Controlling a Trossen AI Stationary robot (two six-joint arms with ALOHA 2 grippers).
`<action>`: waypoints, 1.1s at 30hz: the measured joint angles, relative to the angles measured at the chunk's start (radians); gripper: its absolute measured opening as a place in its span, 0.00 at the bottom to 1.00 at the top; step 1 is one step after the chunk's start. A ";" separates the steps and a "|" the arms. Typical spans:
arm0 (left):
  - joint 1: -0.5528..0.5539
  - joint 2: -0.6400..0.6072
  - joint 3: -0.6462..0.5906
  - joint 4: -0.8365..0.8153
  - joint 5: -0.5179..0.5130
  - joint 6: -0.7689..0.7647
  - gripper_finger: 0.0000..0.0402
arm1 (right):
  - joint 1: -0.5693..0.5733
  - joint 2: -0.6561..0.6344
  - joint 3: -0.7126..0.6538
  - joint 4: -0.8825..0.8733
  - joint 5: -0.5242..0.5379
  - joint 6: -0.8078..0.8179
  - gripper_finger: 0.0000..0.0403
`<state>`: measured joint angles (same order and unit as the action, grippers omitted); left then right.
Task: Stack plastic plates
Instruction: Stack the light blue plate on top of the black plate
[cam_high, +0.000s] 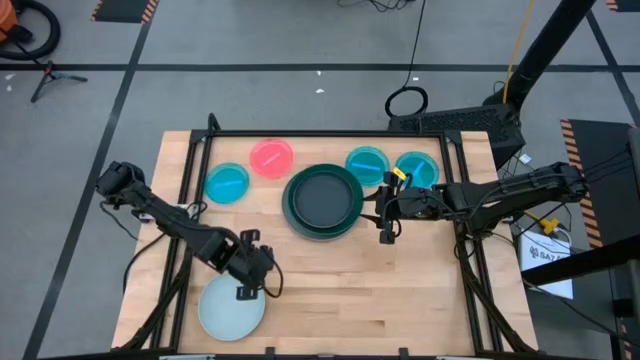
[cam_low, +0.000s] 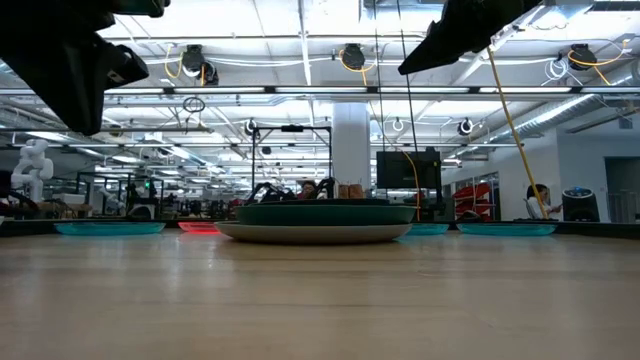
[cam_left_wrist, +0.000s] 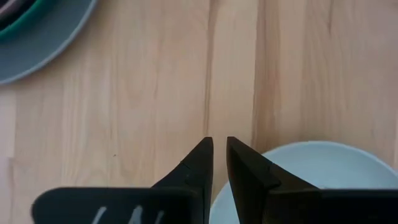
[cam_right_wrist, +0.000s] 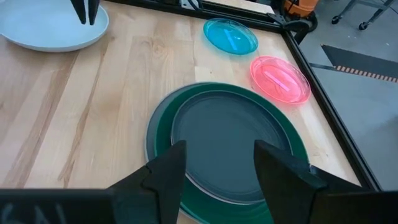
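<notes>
High view: three bright blue plates (cam_high: 227, 183), one pink-red plate (cam_high: 271, 157), one stack (cam_high: 323, 201) of black on dark green on grey, one pale blue plate (cam_high: 231, 309). Left gripper (cam_high: 247, 292) jaws, nearly closed, hang empty above the pale blue plate. Right gripper (cam_high: 386, 228) jaws gape empty beside the stack. Wooden tabletop (cam_high: 400, 290); grey taped floor (cam_high: 250, 90).

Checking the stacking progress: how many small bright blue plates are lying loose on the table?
3: one bright blue plate lies left of the pink-red plate; two more sit side by side right of the central stack. Others could hide inside the stack.
</notes>
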<state>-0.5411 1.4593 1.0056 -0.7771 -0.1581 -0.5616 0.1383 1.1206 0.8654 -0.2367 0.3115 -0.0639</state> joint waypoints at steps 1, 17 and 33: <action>-0.002 0.000 0.000 0.000 0.000 -0.017 0.13 | 0.000 0.000 0.000 0.000 0.000 0.000 0.45; -0.064 0.007 0.000 -0.042 0.055 -0.075 0.13 | 0.000 0.000 0.000 0.000 0.000 0.005 0.45; -0.071 0.052 -0.001 -0.027 0.095 -0.151 0.36 | 0.000 0.000 0.000 0.000 0.000 0.019 0.45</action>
<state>-0.6126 1.5112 1.0050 -0.8036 -0.0635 -0.7124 0.1379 1.1206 0.8658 -0.2367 0.3113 -0.0448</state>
